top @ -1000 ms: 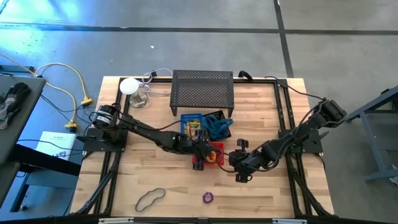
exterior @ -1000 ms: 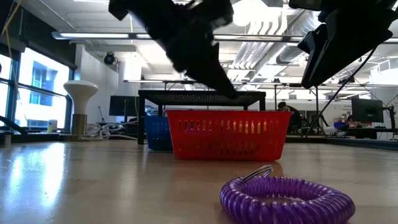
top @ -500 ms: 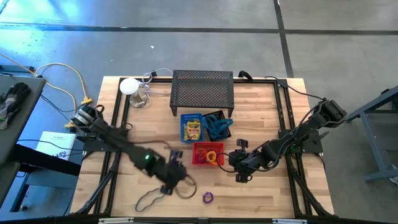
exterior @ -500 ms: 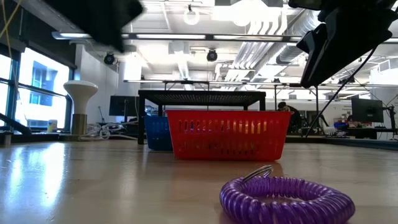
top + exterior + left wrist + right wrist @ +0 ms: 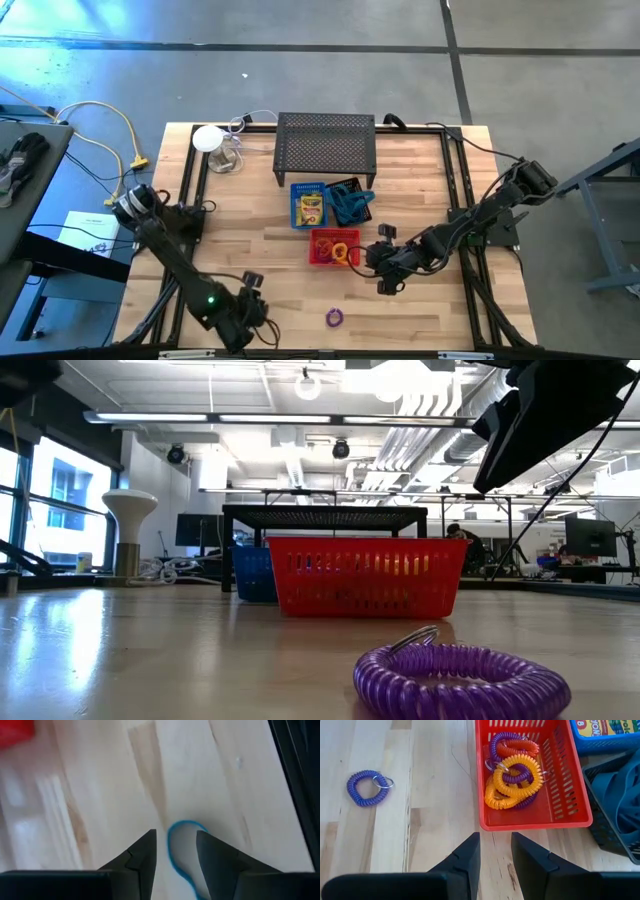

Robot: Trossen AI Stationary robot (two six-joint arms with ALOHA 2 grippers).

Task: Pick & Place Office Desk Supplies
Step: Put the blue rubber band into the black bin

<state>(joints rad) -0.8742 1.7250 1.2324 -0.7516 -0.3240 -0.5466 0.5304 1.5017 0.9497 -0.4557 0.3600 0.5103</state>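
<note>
Pick step: left gripper, fingers spread, hovers over the blue looped cord near the table's front edge; next, descend and pinch it. Right gripper waits spread beside red bin

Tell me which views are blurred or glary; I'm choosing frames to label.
Left wrist view: the table and red bin are smeared, though the blue looped cord reads. Low view: the purple ring is soft and ceiling lamps flare. High view: bluish glare on the floor at its left. Right wrist view: sharp.
</note>
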